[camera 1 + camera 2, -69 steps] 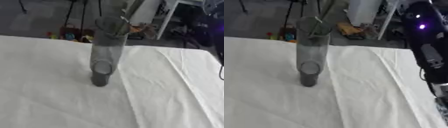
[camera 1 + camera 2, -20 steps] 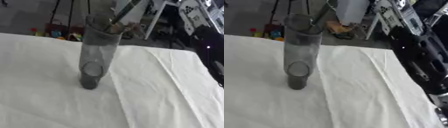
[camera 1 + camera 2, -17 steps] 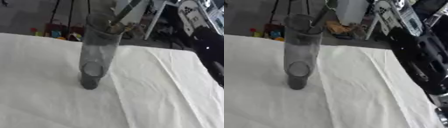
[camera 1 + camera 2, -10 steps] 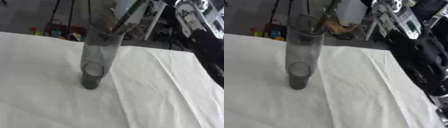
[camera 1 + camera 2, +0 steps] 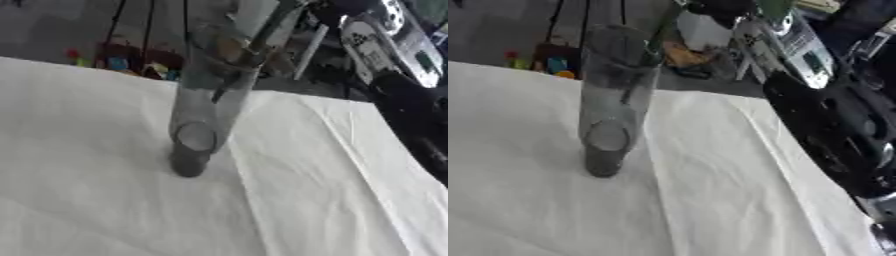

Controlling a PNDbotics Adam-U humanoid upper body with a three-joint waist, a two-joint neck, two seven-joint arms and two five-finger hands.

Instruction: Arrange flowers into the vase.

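We see a white tablecloth (image 5: 105, 200) with creases running across it. Beyond the tablecloth's far edge, small colourful items (image 5: 114, 60) sit on the dark floor (image 5: 52, 25), dark thin stand legs (image 5: 149, 25) rising above them. Blurred clutter (image 5: 684, 55) lies right of those.

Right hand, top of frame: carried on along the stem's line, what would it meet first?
Probably the vase rim: the stem from the right hand slants into its mouth. Depth is unclear.
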